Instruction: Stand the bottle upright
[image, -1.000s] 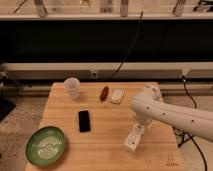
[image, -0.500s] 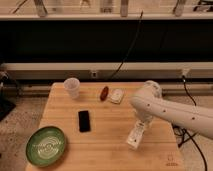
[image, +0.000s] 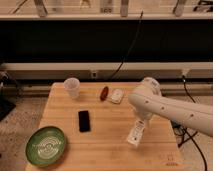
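Note:
The slim white bottle (image: 135, 135) with a pale label hangs tilted over the right front part of the wooden table (image: 107, 135). Its upper end leans right, up into the arm, and its lower end is close to the tabletop. My gripper (image: 141, 121) is at the end of the white arm (image: 165, 107), which reaches in from the right. The gripper is shut on the bottle's upper end and is mostly hidden behind the arm's shell.
A translucent white cup (image: 72, 87) stands at the back left. A red object (image: 104, 93) and a small white rounded-square object (image: 116, 95) lie at the back middle. A black phone (image: 84, 121) lies left of centre, with a green plate (image: 46, 145) at the front left corner.
The arm has shifted slightly right and up, and the bottle has moved a little with it. Everything else on the table is where it was.

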